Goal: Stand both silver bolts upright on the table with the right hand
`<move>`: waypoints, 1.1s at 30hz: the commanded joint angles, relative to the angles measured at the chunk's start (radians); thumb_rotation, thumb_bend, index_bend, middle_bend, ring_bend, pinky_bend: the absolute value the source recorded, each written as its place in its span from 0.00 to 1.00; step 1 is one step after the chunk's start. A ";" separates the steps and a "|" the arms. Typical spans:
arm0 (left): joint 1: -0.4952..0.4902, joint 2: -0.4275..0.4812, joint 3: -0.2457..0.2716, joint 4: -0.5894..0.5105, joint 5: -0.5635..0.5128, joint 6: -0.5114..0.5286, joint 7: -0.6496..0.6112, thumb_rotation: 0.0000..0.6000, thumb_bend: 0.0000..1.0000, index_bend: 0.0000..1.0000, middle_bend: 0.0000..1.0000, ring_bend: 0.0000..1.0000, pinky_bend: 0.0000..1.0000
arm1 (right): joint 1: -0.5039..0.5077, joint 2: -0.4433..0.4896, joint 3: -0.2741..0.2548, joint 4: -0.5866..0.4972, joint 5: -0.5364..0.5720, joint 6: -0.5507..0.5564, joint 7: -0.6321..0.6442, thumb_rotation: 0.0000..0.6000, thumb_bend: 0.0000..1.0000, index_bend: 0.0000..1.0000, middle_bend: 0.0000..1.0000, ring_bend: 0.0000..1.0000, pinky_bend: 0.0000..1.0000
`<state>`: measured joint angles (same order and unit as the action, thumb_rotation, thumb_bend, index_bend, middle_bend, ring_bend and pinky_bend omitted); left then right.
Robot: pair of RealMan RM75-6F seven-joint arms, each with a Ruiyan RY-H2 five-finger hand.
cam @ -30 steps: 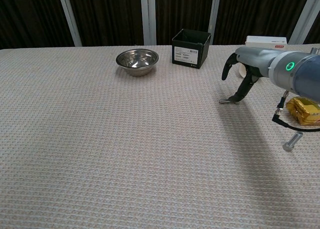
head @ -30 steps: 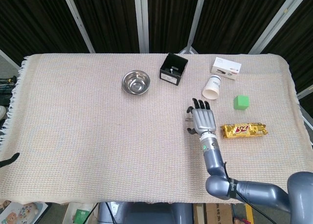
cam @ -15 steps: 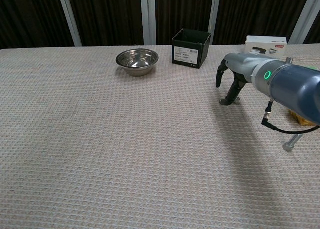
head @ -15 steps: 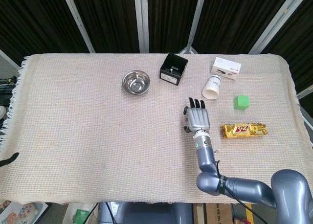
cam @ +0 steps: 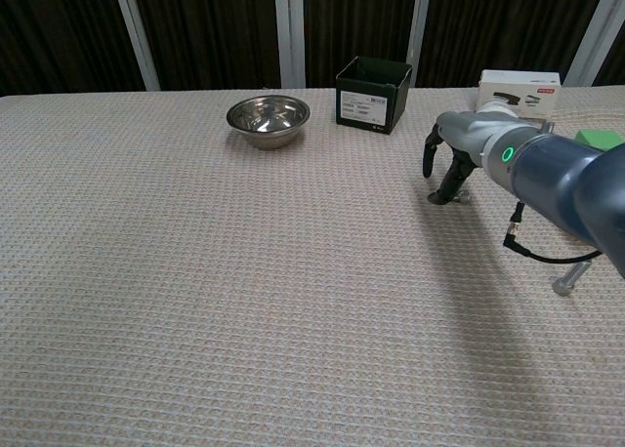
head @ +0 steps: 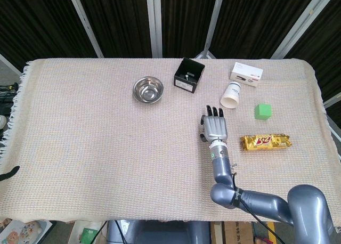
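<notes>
right hand [cam: 451, 169] shifted left | beige woven cloth [head: 85, 143] | dark curtains [head: 117, 20]

The right hand [cam: 451, 164] covers most of one silver bolt [cam: 461, 197] — whether its fingers grip it or merely rest on it cannot be told. From overhead, the same hand hides that bolt entirely. A second silver bolt [cam: 569, 277] lies partly behind the forearm, its tip concealed. The green block [cam: 596, 139] is cut by the chest view's right edge — the left hand shows only a fingertip, at the head view's left edge.
</notes>
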<state>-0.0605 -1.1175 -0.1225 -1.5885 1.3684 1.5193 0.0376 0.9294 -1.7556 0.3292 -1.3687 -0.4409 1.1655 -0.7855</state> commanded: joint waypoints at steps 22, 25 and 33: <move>0.001 -0.001 -0.001 0.002 -0.007 0.001 0.011 1.00 0.01 0.10 0.02 0.00 0.00 | -0.020 -0.053 0.016 0.126 -0.021 -0.045 0.039 1.00 0.31 0.53 0.06 0.00 0.00; 0.000 -0.001 0.000 0.001 -0.006 -0.001 0.012 1.00 0.01 0.10 0.02 0.00 0.00 | -0.023 -0.058 0.020 0.142 -0.019 -0.052 0.041 1.00 0.31 0.54 0.06 0.00 0.00; 0.001 -0.002 0.000 0.000 -0.003 0.003 0.018 1.00 0.01 0.10 0.02 0.00 0.00 | -0.028 -0.063 0.023 0.153 -0.024 -0.065 0.039 1.00 0.31 0.54 0.06 0.00 0.00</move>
<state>-0.0600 -1.1198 -0.1221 -1.5890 1.3652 1.5218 0.0552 0.9018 -1.8181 0.3517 -1.2152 -0.4648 1.1014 -0.7459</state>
